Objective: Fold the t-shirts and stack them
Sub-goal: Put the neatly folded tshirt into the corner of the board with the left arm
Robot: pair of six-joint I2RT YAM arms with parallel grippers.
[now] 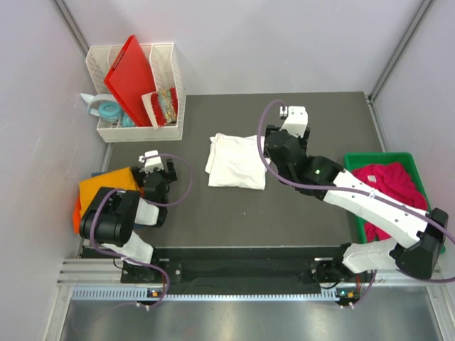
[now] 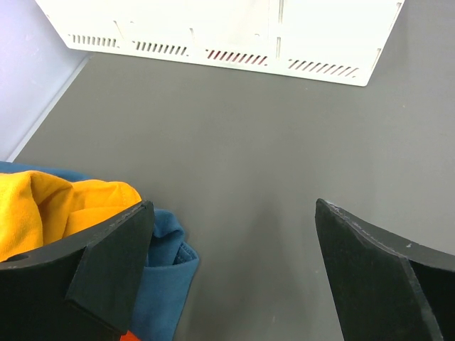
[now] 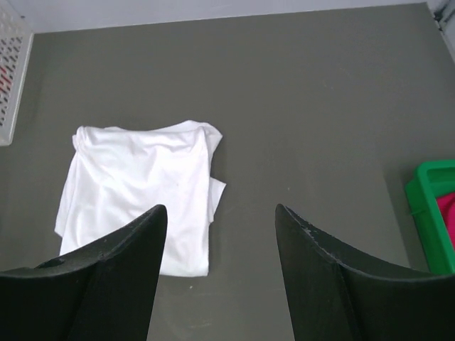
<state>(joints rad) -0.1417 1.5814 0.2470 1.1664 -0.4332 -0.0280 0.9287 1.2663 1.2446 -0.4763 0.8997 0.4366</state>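
Note:
A folded white t-shirt (image 1: 234, 161) (image 3: 138, 192) lies flat in the middle of the dark table. At the left edge an orange t-shirt (image 1: 106, 188) (image 2: 43, 206) lies heaped over a blue t-shirt (image 2: 160, 277). A magenta-pink t-shirt (image 1: 387, 188) is bunched in the green bin (image 1: 409, 158) (image 3: 426, 213) on the right. My left gripper (image 1: 155, 165) (image 2: 233, 206) is open just right of the orange and blue heap, with bare table between its fingers. My right gripper (image 1: 279, 142) (image 3: 220, 207) hovers open above the table, right of the white t-shirt, holding nothing.
A white slotted basket (image 1: 170, 85) (image 2: 213, 28) (image 3: 11, 64) stands at the back left with a red plastic board (image 1: 131, 71) leaning in it. A pale blue tape roll (image 1: 110, 110) sits in the basket. Grey walls close in the table on three sides.

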